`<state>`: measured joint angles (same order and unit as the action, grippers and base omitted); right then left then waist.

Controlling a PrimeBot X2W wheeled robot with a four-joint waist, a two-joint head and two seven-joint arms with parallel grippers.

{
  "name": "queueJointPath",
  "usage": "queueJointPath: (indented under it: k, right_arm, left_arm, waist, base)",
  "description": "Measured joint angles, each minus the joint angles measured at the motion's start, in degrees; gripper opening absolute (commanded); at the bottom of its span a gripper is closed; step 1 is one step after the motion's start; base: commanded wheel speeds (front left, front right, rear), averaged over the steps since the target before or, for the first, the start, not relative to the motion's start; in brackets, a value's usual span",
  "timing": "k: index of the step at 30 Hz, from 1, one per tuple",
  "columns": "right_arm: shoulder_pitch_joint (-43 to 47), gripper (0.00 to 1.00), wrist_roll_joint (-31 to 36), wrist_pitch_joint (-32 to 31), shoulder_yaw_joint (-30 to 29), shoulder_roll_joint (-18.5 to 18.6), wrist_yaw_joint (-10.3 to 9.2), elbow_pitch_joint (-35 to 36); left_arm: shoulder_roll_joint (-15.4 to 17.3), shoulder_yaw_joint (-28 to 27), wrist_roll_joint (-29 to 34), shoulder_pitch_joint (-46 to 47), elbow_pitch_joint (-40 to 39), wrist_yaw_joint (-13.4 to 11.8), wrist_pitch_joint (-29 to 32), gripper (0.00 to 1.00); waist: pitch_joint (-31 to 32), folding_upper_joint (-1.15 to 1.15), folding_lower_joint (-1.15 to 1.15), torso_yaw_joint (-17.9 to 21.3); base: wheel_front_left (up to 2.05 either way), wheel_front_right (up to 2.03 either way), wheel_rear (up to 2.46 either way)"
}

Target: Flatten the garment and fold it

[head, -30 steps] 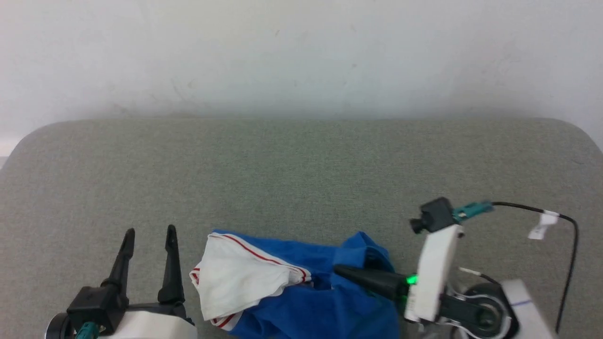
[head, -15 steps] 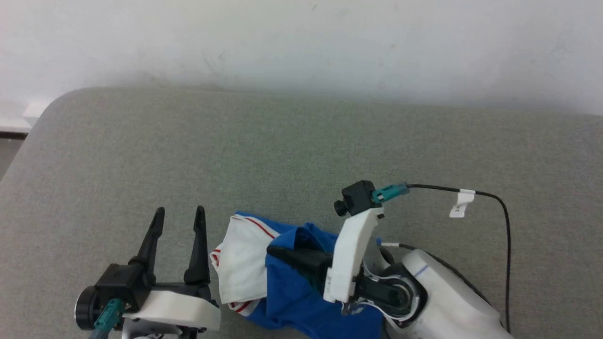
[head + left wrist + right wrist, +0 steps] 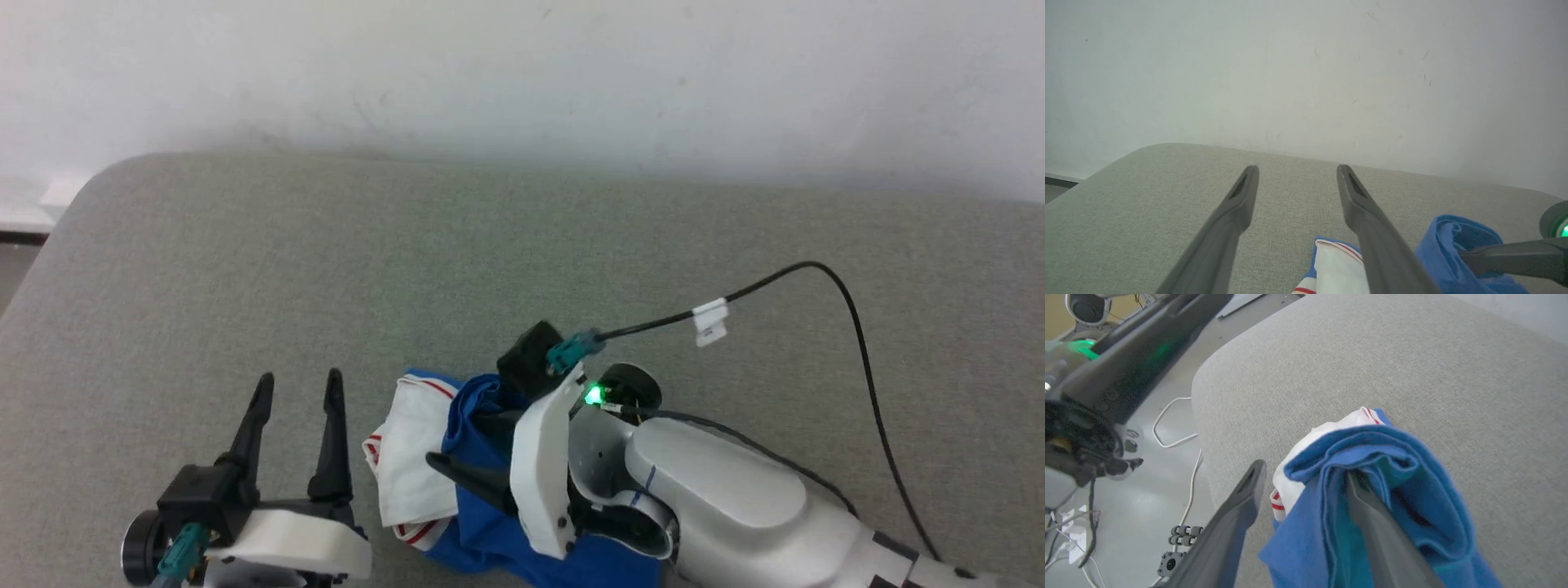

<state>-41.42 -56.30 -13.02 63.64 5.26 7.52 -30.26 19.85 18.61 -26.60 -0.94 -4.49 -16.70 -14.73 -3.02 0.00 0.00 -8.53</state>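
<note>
The garment [image 3: 478, 535] lies bunched in a heap at the near edge of the grey upholstered cushion [image 3: 326, 269], with blue folds on top and a white sleeve end [image 3: 408, 461] with red stripe trim turned out to the left. We judge it to be light, limp jersey. It will hold no shape and will sag from whatever point lifts it (a pinch deep in the heap would likely bring up several layers at once). The better holds, we think, are single-layer edges: the sleeve end that shows, or a hem or shoulder once one is found.

The right gripper [image 3: 1305, 469] reaches low across the heap from the right, its fingers spread wide. One finger [image 3: 1372, 531] is tucked under a blue fold that drapes over it and the other stands free beside the cloth, so nothing is pinched. The left gripper [image 3: 299, 376] hovers just left of the sleeve end, pointing toward the wall [image 3: 522, 73], its fingers parted with nothing between them.
</note>
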Motion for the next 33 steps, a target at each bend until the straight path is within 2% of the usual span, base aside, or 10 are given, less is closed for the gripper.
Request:
queueJointPath:
  k: [3, 6, 10, 13, 17, 21, 25, 29, 33]
  right_arm:
    - [-1.9, 1.00, 4.4, 1.5, 4.4, 2.9, 0.00, 2.2]
    - [-2.2, 1.00, 6.8, 3.2, 6.0, 5.7, 0.01, 5.0]
    - [-0.9, 1.00, 9.7, 7.1, 3.7, 10.3, 0.01, 8.0]
    - [3.2, 1.00, 12.8, 11.8, -3.1, 14.0, 0.01, 9.0]
    - [12.2, 1.00, 17.7, 16.9, -15.7, 17.1, 0.01, 10.1]
    - [21.6, 1.00, 22.9, 19.3, -29.2, 17.6, 0.01, 12.8]
    - [30.4, 1.00, 25.7, 18.3, -41.0, 16.1, 0.01, 16.3]
    - [37.1, 1.00, 22.3, 13.9, -51.4, 12.1, 0.01, 18.7]
    - [40.6, 1.00, 10.9, 4.2, -58.6, 8.5, -0.01, 16.9]
  left_arm:
    - [0.0, -0.7, 0.0, -1.0, 0.2, -0.1, 0.0, 1.00]
    - [0.0, -1.5, 0.0, -1.9, 0.2, -0.5, 0.0, 1.00]
    - [0.1, -2.0, 0.0, -2.9, 0.2, -0.6, 0.0, 1.00]
    - [0.1, -2.6, 0.0, -3.7, 0.0, -1.0, 0.0, 1.00]
    - [0.1, -3.8, 0.0, -4.4, -0.5, -1.0, 0.0, 1.00]
    - [-0.3, -5.5, 0.5, -4.9, -0.8, -1.0, 0.0, 1.00]
    - [-0.8, -6.9, 1.3, -4.9, -1.1, 0.0, 0.0, 1.00]
    - [-1.1, -8.2, 2.0, -4.9, -0.9, 1.4, 0.0, 1.00]
    - [-1.7, -9.3, 2.5, -4.9, -0.3, 3.2, 0.0, 1.00]
  waist:
    - [1.0, 0.00, 0.00, 0.9]
    - [1.9, 0.00, 0.00, 2.0]
    - [3.2, 0.00, -0.01, 3.4]
    - [3.9, 0.00, -0.01, 4.4]
    - [4.3, 0.00, -0.01, 5.7]
    - [4.2, 0.00, -0.01, 6.8]
    - [3.6, 0.00, -0.01, 7.2]
    - [2.7, 0.00, -0.01, 7.1]
    - [2.1, 0.00, 0.00, 6.3]
  base:
    - [0.00, 0.00, 0.00]
    - [0.00, 0.00, 0.00]
    - [0.00, 0.00, 0.00]
    - [0.00, 0.00, 0.00]
    - [0.00, 0.00, 0.00]
    - [0.00, 0.00, 0.00]
    - [0.00, 0.00, 0.00]
    - [0.00, 0.00, 0.00]
    - [0.00, 0.00, 0.00]
